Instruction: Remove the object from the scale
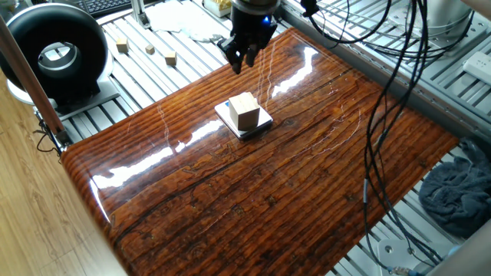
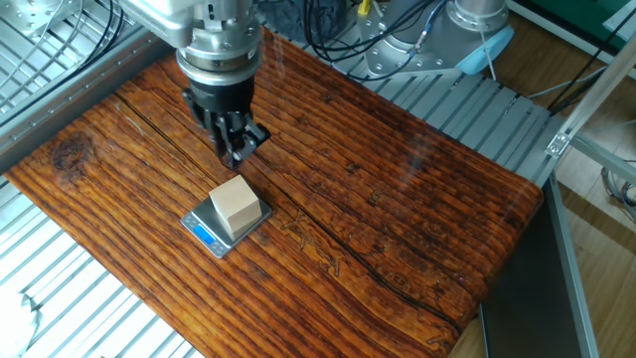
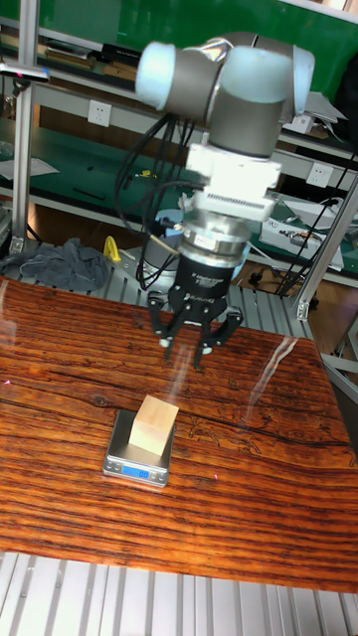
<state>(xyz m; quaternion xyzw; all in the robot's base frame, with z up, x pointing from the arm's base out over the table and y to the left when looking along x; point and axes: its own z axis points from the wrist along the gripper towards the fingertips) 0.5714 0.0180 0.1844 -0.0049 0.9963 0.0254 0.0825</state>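
The object, a light-tan wooden cube, sits upright on the scale, a thin square plate near the middle of the glossy wooden board. My gripper hangs above the board just beyond the cube, pointing down. Its fingers are spread with nothing between them. It touches neither the cube nor the scale.
Three small wooden cubes lie on the slatted table at the back left, next to a black ring-shaped device. Black cables hang over the board's right side. A grey cloth lies at the right edge.
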